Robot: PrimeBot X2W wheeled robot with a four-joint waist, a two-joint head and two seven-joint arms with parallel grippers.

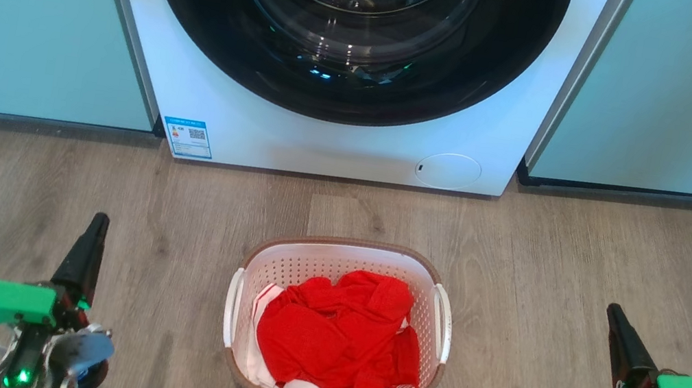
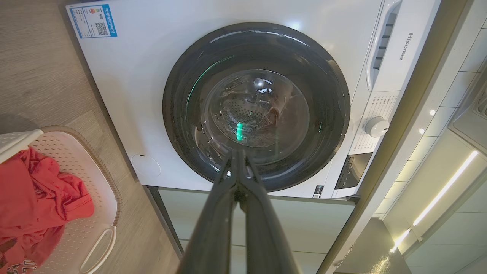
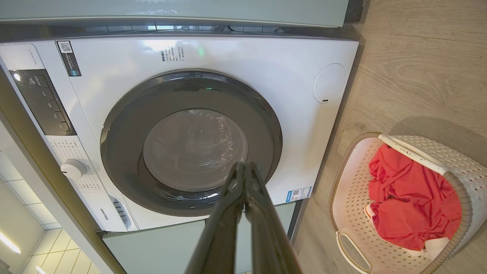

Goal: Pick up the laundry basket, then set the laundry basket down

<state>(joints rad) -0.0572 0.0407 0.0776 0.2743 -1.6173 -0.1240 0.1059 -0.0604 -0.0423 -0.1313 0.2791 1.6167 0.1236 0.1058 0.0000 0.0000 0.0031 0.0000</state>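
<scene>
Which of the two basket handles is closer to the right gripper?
The right-side handle of the laundry basket, facing the right gripper; the left-side handle sits across the red clothes.

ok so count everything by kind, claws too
white perforated plastic laundry basket with brown rim: 1
large white front-loading washing machine: 1
heap of red cloth in the basket: 1
dark two-fingered claws: 2, left claw, right claw
total: 5

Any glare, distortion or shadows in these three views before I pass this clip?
Head view: sharp and evenly lit, with reflections in the washing machine door glass; left wrist view: wide-angle bending of straight edges, a bright strip light; right wrist view: a glare patch on the machine's white front, and the laundry basket casts a soft shadow on the floor.
</scene>
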